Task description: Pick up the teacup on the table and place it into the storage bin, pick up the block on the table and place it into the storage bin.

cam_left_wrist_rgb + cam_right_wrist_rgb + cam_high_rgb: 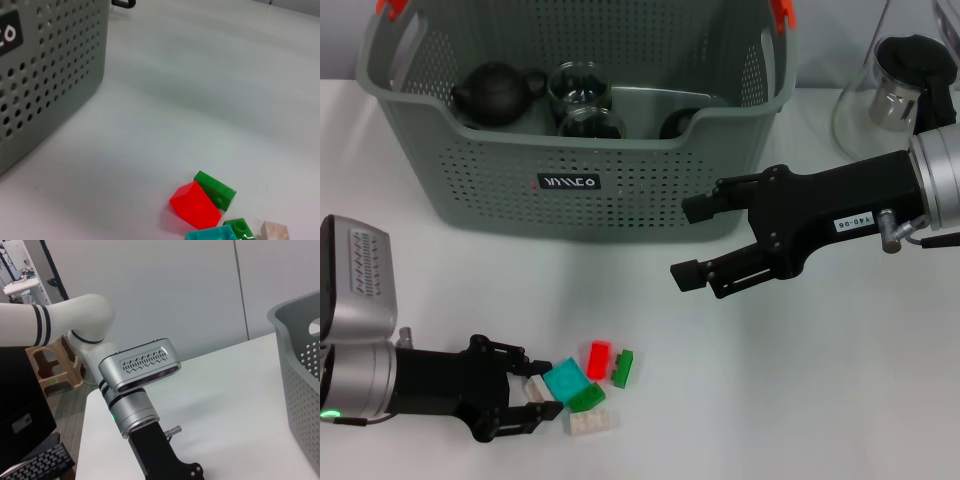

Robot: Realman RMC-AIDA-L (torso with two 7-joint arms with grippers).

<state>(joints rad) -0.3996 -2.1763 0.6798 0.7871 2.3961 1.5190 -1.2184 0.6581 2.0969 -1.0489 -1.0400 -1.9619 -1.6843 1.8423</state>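
The block step is in hand: the left claw [535, 398] is lying half-closed at the blocks [585, 385] on the counter [800, 400], in front of the bin [570, 150], around the white one. It probably needs pinching next. The right claw [692, 240] is hovering spread, empty, beside the bin.

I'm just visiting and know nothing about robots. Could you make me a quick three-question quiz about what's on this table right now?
1. True or false: the right claw is holding a block.
2. Which item already sits inside the storage bin? A) a dark teapot B) a banana C) a book
3. Fill in: the left claw is down at the pile of ______.

Key:
1. False. It hangs open and empty in front of the bin.
2. A, the dark teapot, next to some glass jars.
3. Blocks: its fingers are half-closed around the white block, beside the teal block.
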